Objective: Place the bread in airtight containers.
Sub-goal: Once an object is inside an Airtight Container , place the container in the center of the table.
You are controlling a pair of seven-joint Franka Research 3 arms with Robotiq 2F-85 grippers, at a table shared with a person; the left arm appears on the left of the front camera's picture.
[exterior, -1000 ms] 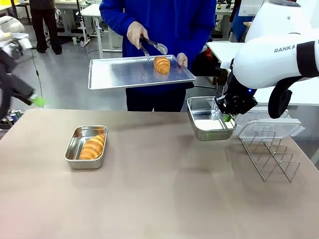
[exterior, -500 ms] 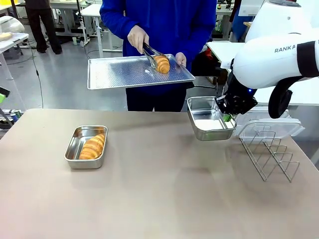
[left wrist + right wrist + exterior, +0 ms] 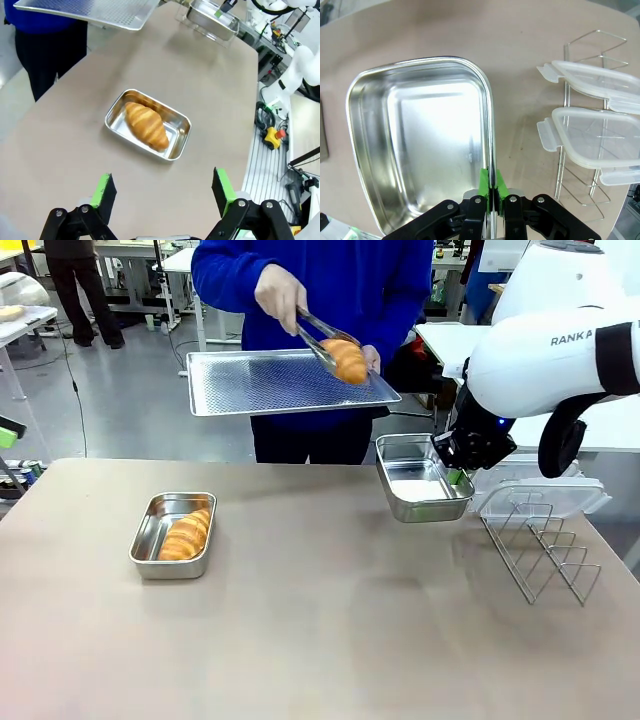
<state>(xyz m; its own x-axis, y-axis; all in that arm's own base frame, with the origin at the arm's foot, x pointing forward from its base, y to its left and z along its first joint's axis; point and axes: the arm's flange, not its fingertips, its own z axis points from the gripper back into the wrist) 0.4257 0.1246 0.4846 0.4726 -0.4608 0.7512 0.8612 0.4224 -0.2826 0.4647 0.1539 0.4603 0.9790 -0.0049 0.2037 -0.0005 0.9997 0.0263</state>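
Right gripper (image 3: pixel 491 186), clenched on the rim of the empty tin (image 3: pixel 415 485), holds it above the table at two o'clock. Left gripper (image 3: pixel 162 187) hangs spread and empty. At twelve o'clock, the person's tongs (image 3: pixel 318 332) have just lifted the second roll (image 3: pixel 347 360) off the tray (image 3: pixel 260 385). The first roll (image 3: pixel 187 534) lies in the other tin (image 3: pixel 150 530) at nine o'clock. Transfer into the held tin appears imminent.
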